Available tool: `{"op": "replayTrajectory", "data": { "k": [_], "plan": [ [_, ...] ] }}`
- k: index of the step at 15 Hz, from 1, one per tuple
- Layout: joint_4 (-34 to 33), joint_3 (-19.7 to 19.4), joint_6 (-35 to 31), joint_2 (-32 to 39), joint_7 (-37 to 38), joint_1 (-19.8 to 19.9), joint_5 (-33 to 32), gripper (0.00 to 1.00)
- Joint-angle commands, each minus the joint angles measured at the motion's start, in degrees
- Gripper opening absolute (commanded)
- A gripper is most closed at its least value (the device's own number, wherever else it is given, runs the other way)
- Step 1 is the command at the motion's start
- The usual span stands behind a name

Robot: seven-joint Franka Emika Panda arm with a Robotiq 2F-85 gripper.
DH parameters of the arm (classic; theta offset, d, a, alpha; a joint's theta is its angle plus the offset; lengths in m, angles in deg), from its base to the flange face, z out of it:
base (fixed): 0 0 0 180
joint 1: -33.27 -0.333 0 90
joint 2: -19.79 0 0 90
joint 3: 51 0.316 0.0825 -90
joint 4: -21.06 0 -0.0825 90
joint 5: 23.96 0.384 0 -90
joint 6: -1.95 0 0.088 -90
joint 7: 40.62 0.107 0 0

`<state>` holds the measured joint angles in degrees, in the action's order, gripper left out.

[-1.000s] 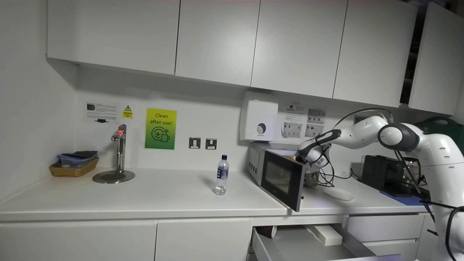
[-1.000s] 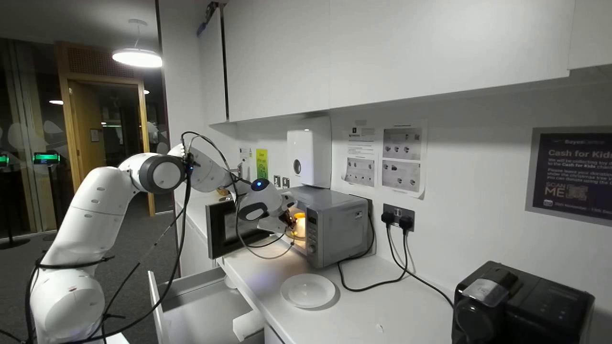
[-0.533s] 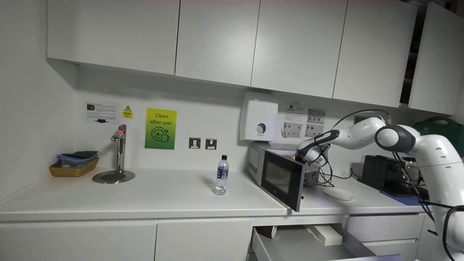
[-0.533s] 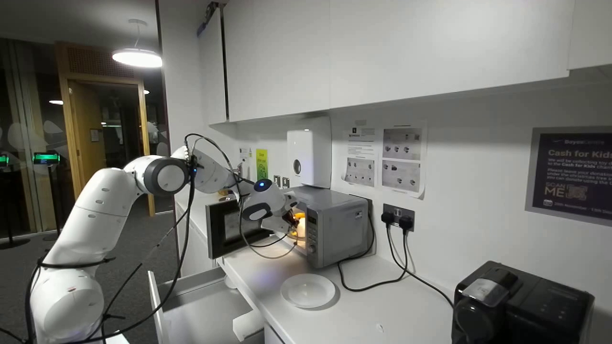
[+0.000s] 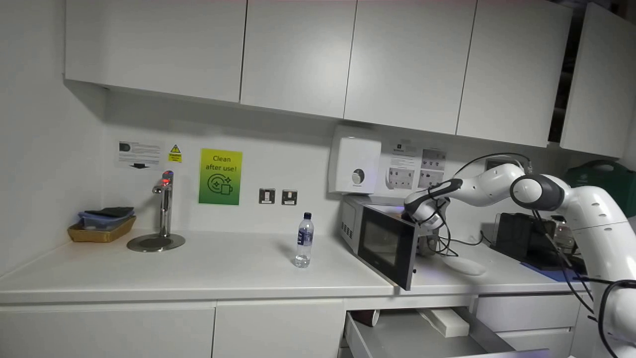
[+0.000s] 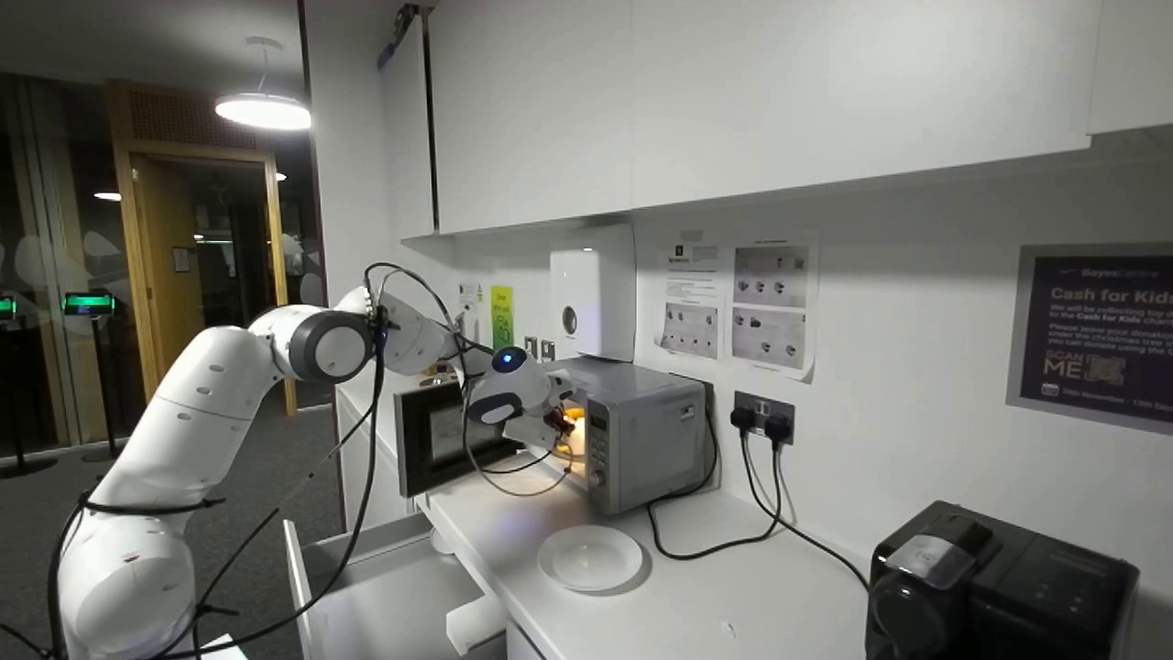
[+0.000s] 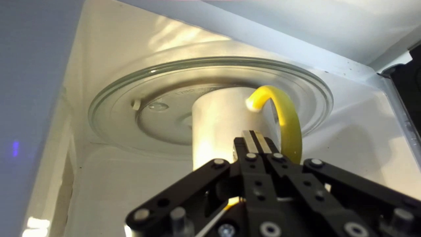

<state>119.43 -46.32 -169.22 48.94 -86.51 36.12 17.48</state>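
Robotiq gripper [image 7: 257, 142] drawn closed inside microwave [image 6: 652, 445]

On the white countertop [image 6: 756, 587], the microwave's door [image 5: 388, 244] is swung wide. Inside, a glass turntable [image 7: 164, 128] is fitted; outside, a white plate [image 6: 591, 557] is set nearby. Over the turntable a white mug [image 7: 215, 131] is seen, its yellow handle [image 7: 290, 131] curved beside the pads [image 7: 250, 142]. These are brought together; the mug is not gripped.

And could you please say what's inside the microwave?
A glass turntable and a white mug with a yellow handle. The claw hides part of the mug; any contents can't be seen.
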Motion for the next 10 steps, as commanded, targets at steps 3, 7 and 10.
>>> {"op": "replayTrajectory", "data": {
  "k": [3, 7, 10],
  "plan": [
    [-4.03, 7.09, -2.03, 2.54, -7.72, 5.43, 5.06, 0.00],
    [-5.53, 10.63, -2.11, 3.71, -11.69, 8.26, 7.26, 0.00],
    [-6.15, 12.76, -2.09, 4.20, -14.15, 10.01, 8.22, 0.00]
  ]
}}
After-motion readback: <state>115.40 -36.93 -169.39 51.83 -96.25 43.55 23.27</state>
